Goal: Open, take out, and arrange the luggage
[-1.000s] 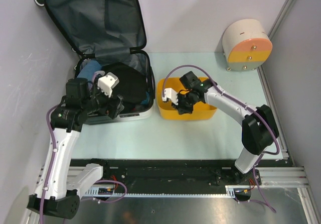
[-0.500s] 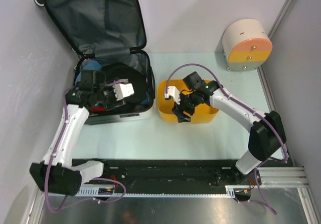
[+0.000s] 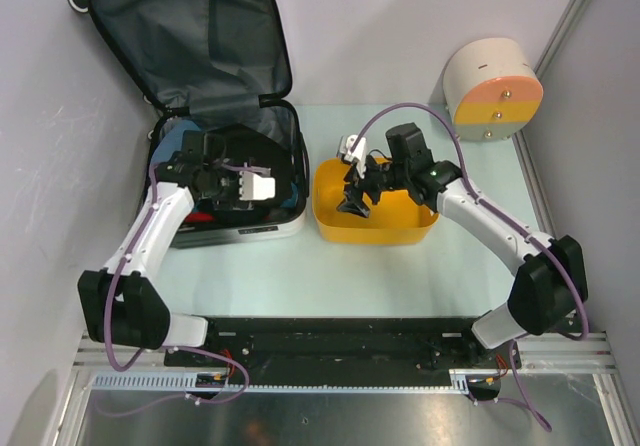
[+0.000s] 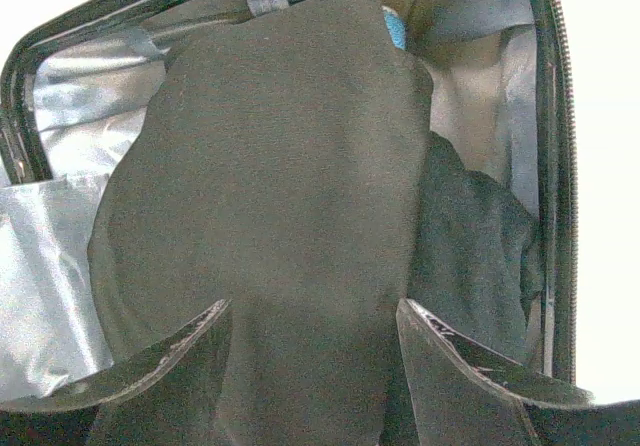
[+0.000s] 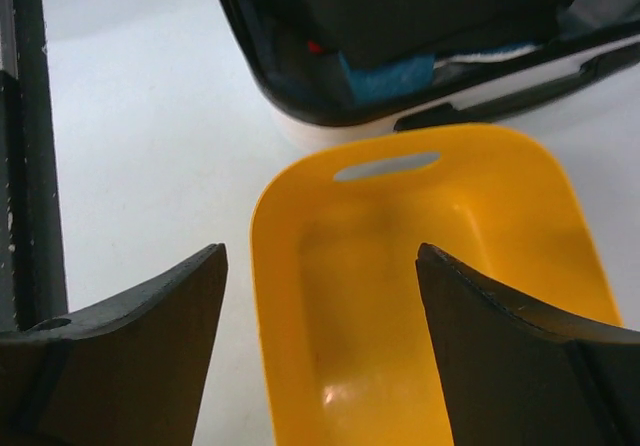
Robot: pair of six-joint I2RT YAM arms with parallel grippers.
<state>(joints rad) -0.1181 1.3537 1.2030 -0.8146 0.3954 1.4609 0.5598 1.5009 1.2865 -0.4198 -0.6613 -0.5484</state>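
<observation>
Found luggage [image 3: 205, 66] open at back left of table [image 3: 300, 266], lid raised toward the rear, grey lining exposed. Saw lower shell packed with black cloth [image 4: 280, 166], plus a bit of blue fabric [image 3: 172, 142] at its left rear corner. Located left gripper [image 4: 312, 311] over that shell, low above the black cloth. Read its fingers [image 4: 170, 351] as spread, with cloth showing in the gap. Could not tell from the wrist view whether the tips touch it. Noted yellow basket [image 3: 380, 232] just right of the luggage, close beside it but apart. Placed right gripper [image 5: 320, 256] above the basket's left half, fingers wide apart, bare yellow floor showing between them, gripping nothing. Marked round cream-and-orange drawer box [image 3: 492, 91] at back right, well apart from the basket.
</observation>
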